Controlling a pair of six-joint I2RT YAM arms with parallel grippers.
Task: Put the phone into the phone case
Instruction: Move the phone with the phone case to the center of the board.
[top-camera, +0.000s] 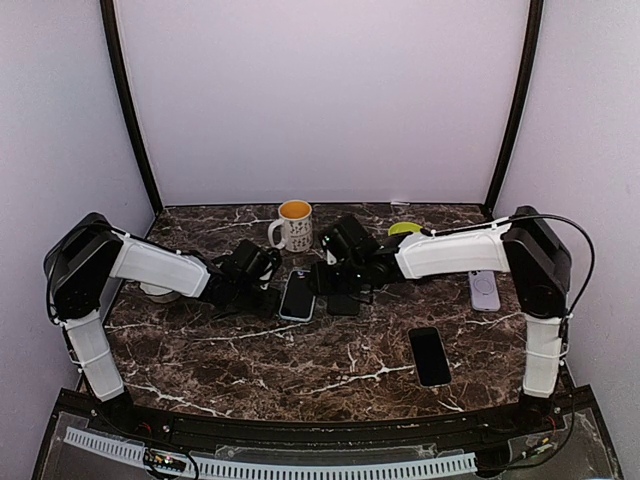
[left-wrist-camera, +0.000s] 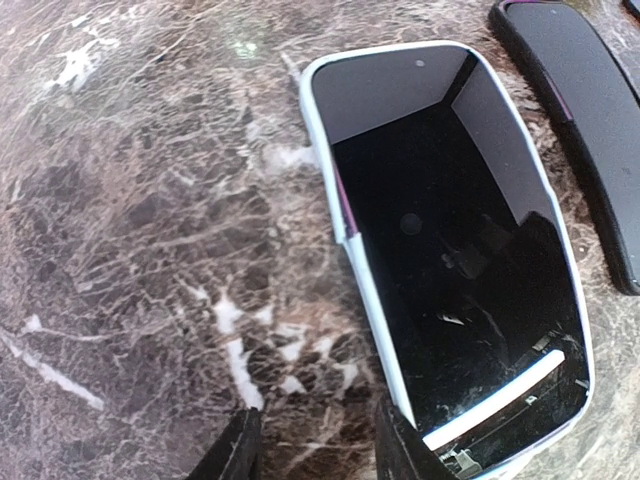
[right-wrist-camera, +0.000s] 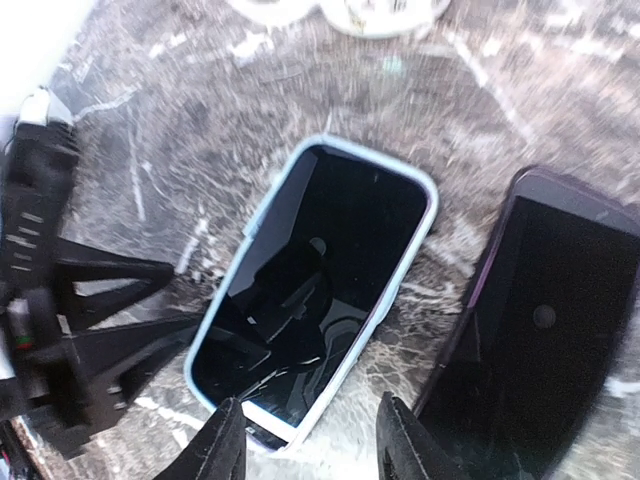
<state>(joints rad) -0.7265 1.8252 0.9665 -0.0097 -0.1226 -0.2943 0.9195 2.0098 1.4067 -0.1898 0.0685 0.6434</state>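
The phone (top-camera: 297, 295) lies screen up on the marble, inside a light blue phone case (left-wrist-camera: 325, 140) whose rim frames its black screen (left-wrist-camera: 450, 240). A dark corner of the phone shows just inside the rim at the end nearest my right gripper (right-wrist-camera: 305, 440). That gripper is open and hovers over this end of the phone (right-wrist-camera: 320, 280), holding nothing. My left gripper (left-wrist-camera: 315, 440) is open low at the case's left side. Its right finger (left-wrist-camera: 405, 445) sits against the case edge, and only marble lies between its fingers.
A dark phone-shaped slab (right-wrist-camera: 540, 320) lies right beside the cased phone. A white mug (top-camera: 293, 225) stands behind them and a green item (top-camera: 404, 229) at the back. A lilac case (top-camera: 484, 290) and a black phone (top-camera: 429, 355) lie on the right.
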